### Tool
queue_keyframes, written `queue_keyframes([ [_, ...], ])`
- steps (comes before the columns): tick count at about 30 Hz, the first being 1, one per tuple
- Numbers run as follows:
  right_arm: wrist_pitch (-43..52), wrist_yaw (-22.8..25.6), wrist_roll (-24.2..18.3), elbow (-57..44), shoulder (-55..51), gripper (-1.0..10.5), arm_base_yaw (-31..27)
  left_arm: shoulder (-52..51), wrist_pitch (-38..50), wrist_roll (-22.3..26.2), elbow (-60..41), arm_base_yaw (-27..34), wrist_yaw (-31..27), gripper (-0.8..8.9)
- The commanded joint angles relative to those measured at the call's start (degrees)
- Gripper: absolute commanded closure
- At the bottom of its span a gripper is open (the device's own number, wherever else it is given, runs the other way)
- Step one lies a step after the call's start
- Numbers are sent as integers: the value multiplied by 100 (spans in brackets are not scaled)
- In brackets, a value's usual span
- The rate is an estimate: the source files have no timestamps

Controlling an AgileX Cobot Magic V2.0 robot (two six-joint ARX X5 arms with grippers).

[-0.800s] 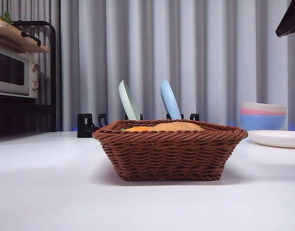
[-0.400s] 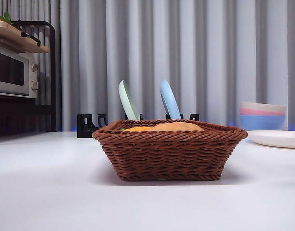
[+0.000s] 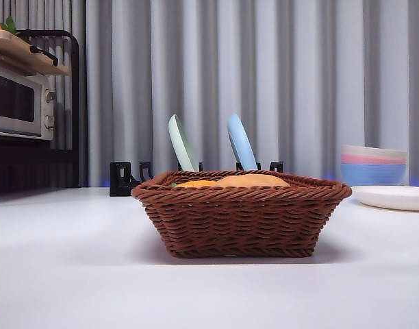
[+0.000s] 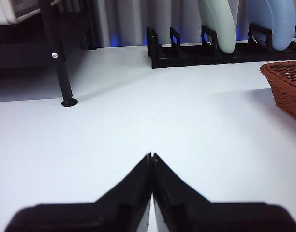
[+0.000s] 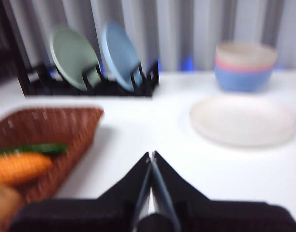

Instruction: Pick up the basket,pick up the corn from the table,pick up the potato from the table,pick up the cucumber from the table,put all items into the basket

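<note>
The woven reddish-brown wicker basket [image 3: 241, 212] at mid-bench holds the bumpy orange corn [image 5: 20, 166], tan potato [image 5: 4, 203] and dark-green cucumber [image 5: 34, 149]; both the left gripper [image 4: 151, 156] and right gripper [image 5: 151, 154] are closed and empty, so any low sweep risks nudging the basket.

Open bench [image 3: 72, 274] lies all around the basket [image 3: 240, 219] toward the near edge. Along the far edge stand a plate rack [image 4: 220, 50], stacked bowls [image 3: 374, 164], a white plate [image 3: 394, 197] and, at the corner, the shelf leg [image 4: 61, 67].
</note>
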Motion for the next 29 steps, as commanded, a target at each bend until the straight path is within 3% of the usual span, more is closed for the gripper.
queue_keyframes([
  [1,66,-17,-17,-341,-223,945,-37,-7,4,-26,-85,17,2,816],
  [29,-142,22,-11,-748,-431,945,-28,-7,9,-26,-85,17,2,816],
])
